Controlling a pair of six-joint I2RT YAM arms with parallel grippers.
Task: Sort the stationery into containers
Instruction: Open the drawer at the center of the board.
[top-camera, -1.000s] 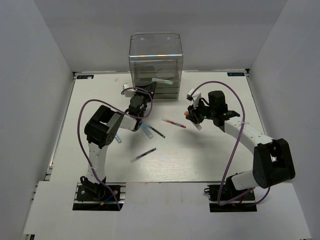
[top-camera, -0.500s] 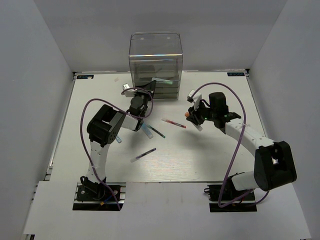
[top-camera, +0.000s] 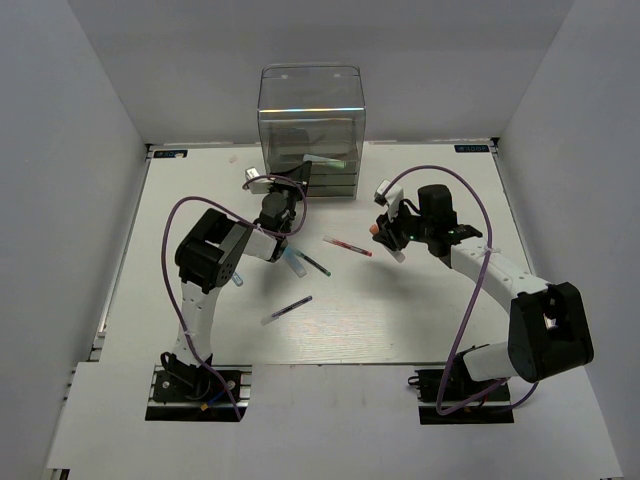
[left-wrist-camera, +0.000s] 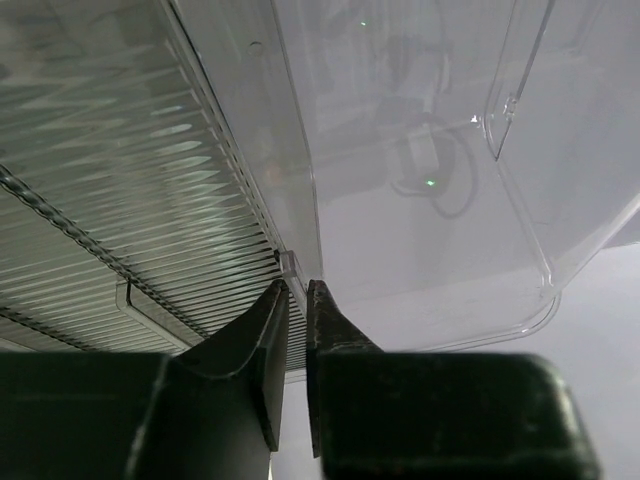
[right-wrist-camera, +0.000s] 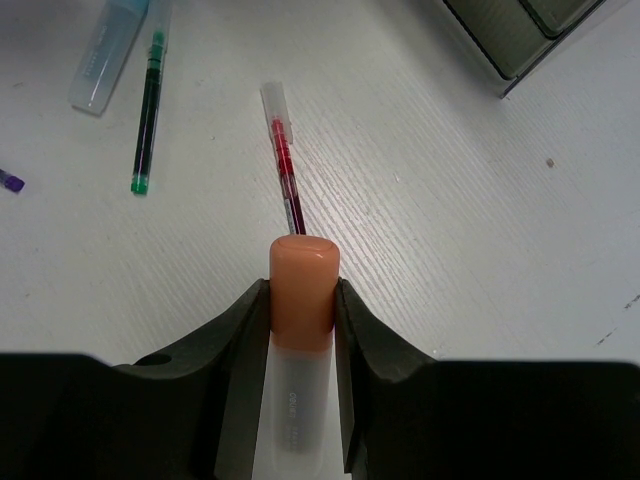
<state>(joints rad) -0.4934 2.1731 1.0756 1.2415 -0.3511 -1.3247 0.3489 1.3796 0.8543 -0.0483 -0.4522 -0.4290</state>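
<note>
- Stationery lies mostly loose on the tabletop, mid-scene; one green-capped marker sits in the drawer box.
- Right jaws pinch an orange-capped marker, right of the red pen.
- Left jaws, almost pressed together, nip a clear drawer lip.
- We judge a drawer is being opened; next we need a straight pull nearward.

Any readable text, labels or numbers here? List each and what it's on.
Nothing legible.
Faint print on the white barrel of the orange-capped marker in the right hand: too blurred.
Faint print on the pale-blue capped marker on the white table: too blurred.
Small blue stickers at the table's far corners: too small.
</note>
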